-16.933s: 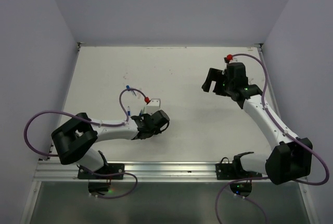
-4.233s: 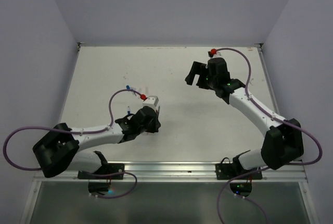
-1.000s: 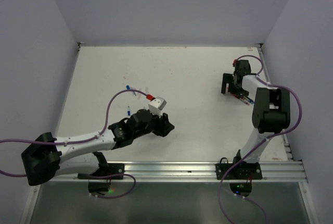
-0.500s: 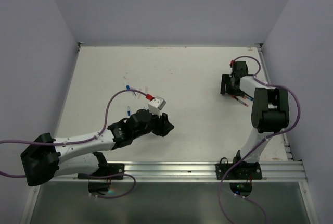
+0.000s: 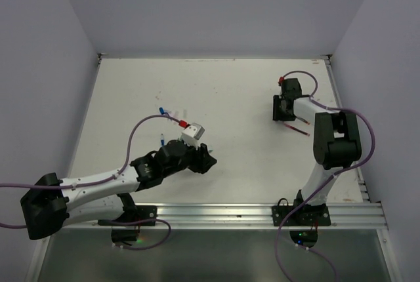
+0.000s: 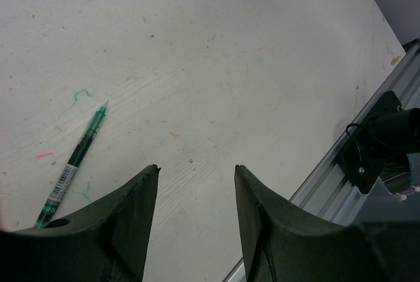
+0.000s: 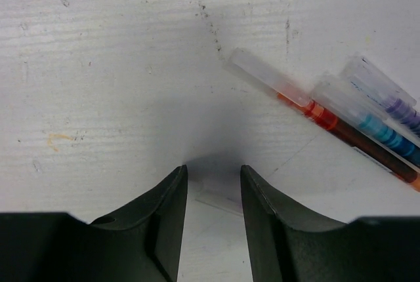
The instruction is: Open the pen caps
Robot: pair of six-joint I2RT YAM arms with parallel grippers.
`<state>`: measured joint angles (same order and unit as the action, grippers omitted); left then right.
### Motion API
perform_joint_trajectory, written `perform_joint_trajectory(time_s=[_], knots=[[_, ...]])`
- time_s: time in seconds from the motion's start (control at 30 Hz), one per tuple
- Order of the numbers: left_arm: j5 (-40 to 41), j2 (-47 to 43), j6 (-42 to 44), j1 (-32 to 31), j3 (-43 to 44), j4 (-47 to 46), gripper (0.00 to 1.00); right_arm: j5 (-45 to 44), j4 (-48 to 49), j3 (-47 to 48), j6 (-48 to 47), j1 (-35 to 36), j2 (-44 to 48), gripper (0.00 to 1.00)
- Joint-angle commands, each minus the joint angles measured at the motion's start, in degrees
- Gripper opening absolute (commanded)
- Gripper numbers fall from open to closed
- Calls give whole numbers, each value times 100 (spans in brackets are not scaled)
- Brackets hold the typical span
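Three pens lie side by side on the white table, right of my right gripper point(image 7: 213, 167): a red-ink pen point(image 7: 328, 119) with a clear cap point(image 7: 262, 75), a blue one point(image 7: 367, 123) and a purple one point(image 7: 394, 101). The right gripper is low over the table with its jaws partly apart. A small translucent piece point(image 7: 223, 193) lies between them, and a sliver of gap shows at the left finger. My left gripper point(image 6: 197, 167) hovers open and empty; an uncapped green pen point(image 6: 75, 157) lies to its left. From above, the right gripper point(image 5: 281, 108) is beside the pens point(image 5: 300, 128), and two small blue-tipped pieces point(image 5: 161, 110) point(image 5: 162, 139) lie behind the left gripper point(image 5: 205, 159).
Purple cables with red plug-ends loop over both wrists point(image 5: 180, 123) point(image 5: 281, 79). The aluminium rail point(image 6: 341, 164) with the arm bases runs along the near table edge. Grey walls close the table on the left, far and right sides. Pen scribbles mark the tabletop.
My right gripper has come down close to the table, and its jaws have narrowed a lot. The left arm has risen and moved sideways, and its gripper has opened.
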<state>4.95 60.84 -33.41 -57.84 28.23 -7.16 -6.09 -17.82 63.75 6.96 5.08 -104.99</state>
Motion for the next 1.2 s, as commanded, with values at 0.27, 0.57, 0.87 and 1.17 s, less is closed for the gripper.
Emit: perform_joint_trajectory(time_s=[0.27,0.57,0.87,1.17], knots=[[-73,-151,-263,-7,-151,-101,53,-349,-722,-152,-116,37,259,70],[-450,208,1,-8,34,-593,54,-762,-1337,-20,-616,19,102,69],[-653,244,203,1,-27,-831,54,-534,-1224,-222,-1223,-60,-162,55],[-697,350,168,10,-124,-717,54,108,-1355,-99,-1347,142,-425,20]])
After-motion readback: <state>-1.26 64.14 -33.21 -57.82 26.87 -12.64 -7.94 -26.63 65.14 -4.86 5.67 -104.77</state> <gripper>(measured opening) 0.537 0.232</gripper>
